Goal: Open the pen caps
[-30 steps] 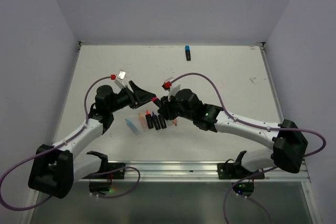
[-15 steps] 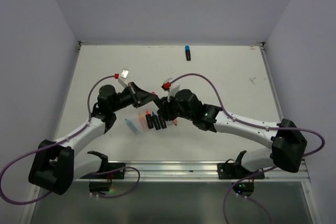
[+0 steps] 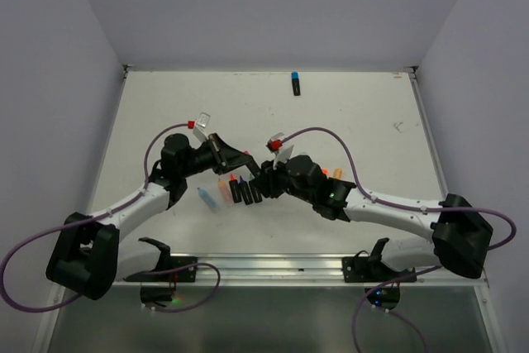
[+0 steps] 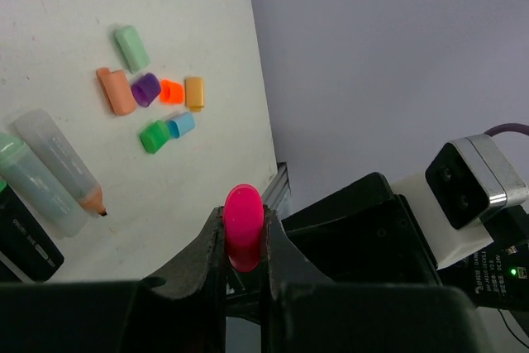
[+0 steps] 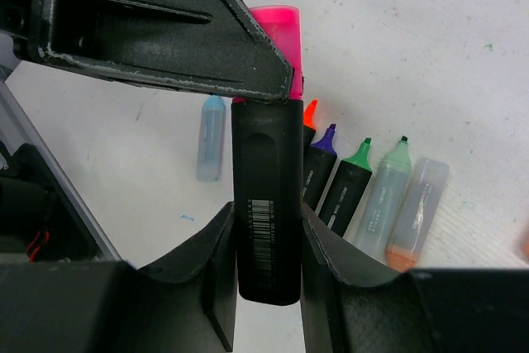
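My left gripper (image 4: 244, 233) is shut on a pink pen cap (image 4: 244, 219), which stands up between its fingers. That cap (image 5: 279, 29) still sits on a black highlighter body (image 5: 266, 204), and my right gripper (image 5: 266, 211) is shut on the body. The two grippers meet above the table's middle (image 3: 252, 167). Several loose pen caps (image 4: 154, 93) in mint, salmon, purple, orange, green and cyan lie on the table. One blue-capped pen (image 3: 295, 83) lies at the far edge.
A row of uncapped highlighters (image 5: 355, 175) with orange, purple and green tips lies just under the grippers. Two pale translucent pens (image 5: 405, 204) lie beside them and a pale blue one (image 5: 211, 138) lies apart. The table (image 3: 165, 113) has raised side walls.
The left gripper went from open to shut on the pink cap. Both grippers shifted slightly right and toward the near edge, with the right arm dropping lower.
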`<control>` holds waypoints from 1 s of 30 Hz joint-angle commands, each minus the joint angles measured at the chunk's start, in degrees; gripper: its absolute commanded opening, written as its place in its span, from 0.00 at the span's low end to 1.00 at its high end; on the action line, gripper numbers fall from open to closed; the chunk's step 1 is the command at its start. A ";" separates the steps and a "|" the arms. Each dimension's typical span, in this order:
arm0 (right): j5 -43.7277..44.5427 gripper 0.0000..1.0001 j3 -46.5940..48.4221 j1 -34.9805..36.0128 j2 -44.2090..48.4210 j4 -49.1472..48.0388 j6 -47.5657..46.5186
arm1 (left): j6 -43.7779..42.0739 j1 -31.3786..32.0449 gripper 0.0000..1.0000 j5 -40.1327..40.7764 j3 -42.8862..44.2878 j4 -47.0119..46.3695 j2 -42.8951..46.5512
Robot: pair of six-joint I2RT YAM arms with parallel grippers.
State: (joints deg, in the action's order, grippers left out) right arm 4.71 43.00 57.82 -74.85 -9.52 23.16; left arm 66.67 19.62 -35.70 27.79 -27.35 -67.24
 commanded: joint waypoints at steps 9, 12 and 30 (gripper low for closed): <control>6.27 0.00 -13.82 5.37 14.98 8.64 6.63 | -4.36 -5.64 0.00 16.72 9.21 -0.42 -9.31; 8.21 0.00 -15.93 5.28 17.10 9.34 7.25 | -4.19 -5.90 0.00 16.55 8.69 -1.21 -9.40; -30.77 0.99 7.97 -17.92 10.35 19.19 -3.73 | -13.67 -4.94 0.00 -27.30 5.70 -19.93 -9.31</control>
State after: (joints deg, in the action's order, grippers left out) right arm -8.97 47.86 40.47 -61.76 11.22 22.98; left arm 55.88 14.31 -53.10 34.63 -41.12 -78.46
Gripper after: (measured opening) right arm 0.987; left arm 0.163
